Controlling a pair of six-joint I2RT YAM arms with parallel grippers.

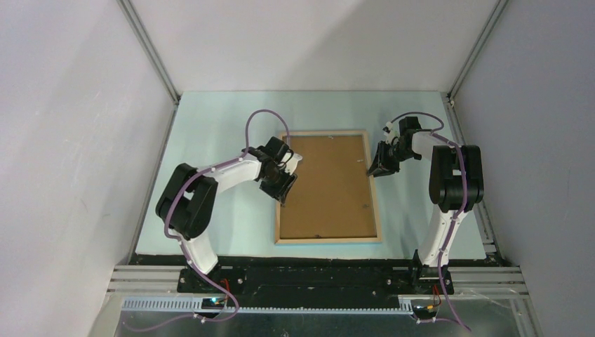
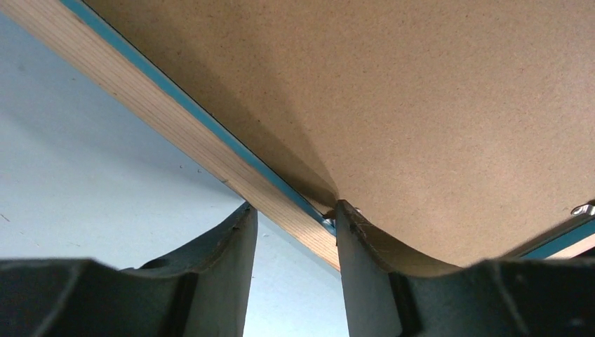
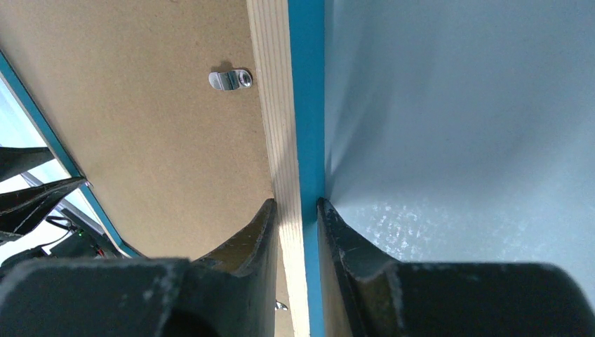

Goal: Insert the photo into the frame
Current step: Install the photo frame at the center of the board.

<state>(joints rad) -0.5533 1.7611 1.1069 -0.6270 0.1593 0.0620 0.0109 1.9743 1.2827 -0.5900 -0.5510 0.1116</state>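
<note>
At mid-table [image 1: 217, 119], we find the frame [image 1: 327, 239] face down, backing board [image 1: 330, 186] in place. The right gripper [image 1: 373, 170] clamps its right rail, presumably steadying it. The left gripper [image 1: 283, 199] straddles the left rail, grip indeterminate. Photo not visible.

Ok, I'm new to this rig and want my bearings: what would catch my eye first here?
The frame lies back-up in the middle of the pale table, a brown backing board filling it. The right claw pinches its right rail; the left claw straddles its left rail. A small metal clip shines at the board's edge.
</note>
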